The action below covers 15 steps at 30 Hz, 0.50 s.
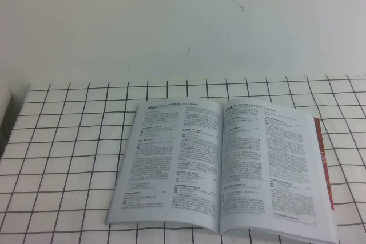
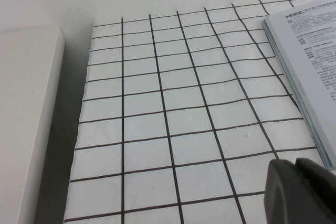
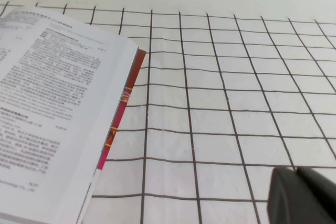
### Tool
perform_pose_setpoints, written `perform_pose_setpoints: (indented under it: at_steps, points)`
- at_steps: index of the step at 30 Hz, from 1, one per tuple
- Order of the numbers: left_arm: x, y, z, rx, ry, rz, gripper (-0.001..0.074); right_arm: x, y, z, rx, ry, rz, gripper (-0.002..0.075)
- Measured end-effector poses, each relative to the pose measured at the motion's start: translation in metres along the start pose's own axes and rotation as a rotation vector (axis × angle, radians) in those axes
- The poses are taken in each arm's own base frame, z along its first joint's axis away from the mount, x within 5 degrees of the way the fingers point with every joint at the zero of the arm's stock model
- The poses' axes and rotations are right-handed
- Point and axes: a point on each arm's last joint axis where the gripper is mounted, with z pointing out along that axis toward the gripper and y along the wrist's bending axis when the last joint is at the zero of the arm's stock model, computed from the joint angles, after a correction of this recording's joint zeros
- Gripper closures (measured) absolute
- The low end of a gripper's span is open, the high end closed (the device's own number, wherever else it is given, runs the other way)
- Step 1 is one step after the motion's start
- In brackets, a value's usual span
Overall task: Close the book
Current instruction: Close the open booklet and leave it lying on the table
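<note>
The book (image 1: 220,167) is seen lying open and flat on the checked cloth (image 1: 68,141), set towards the near edge of the table and somewhat to the robot's right of the middle. Two facing pages of dense black print are shown upward, the left page (image 1: 168,164) and the right page (image 1: 269,170), and they meet at a gutter that runs away from the robot. A narrow strip of the red and pink cover (image 1: 323,158) is left showing beyond the outer edge of the right page; the same strip is seen along the page edge in the right wrist view (image 3: 122,114). The cloth is white, ruled with dark lines into squares, and is spread under the book on all visible sides. A plain white wall (image 1: 171,21) is seen behind the table. Beside the cloth's left edge a white block (image 2: 26,129) is seen, set apart from the cloth by a shadowed gap. Neither arm is shown in the high view. The left gripper (image 2: 302,192) is seen only as a dark shape above the cloth, near the outer edge of the left page; whether it is open or closed cannot be told. The right gripper (image 3: 302,195) is likewise seen as a dark shape over bare cloth, to the right of the cover and apart from it, and its state cannot be told either.
</note>
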Motion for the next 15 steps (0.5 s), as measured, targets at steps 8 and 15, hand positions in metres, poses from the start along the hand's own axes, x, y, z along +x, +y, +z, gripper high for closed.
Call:
perform_pose_setpoints:
  at_steps: [8, 15]
  points:
    - [0.0000, 0.0000, 0.0000, 0.000, 0.000, 0.000, 0.0739, 0.0000, 0.0000, 0.0000, 0.000, 0.000, 0.000, 0.0729]
    - [0.0001, 0.0005, 0.0000, -0.006, 0.001, 0.017, 0.0739, 0.0000, -0.0002, 0.0000, 0.002, 0.000, -0.005, 0.0729]
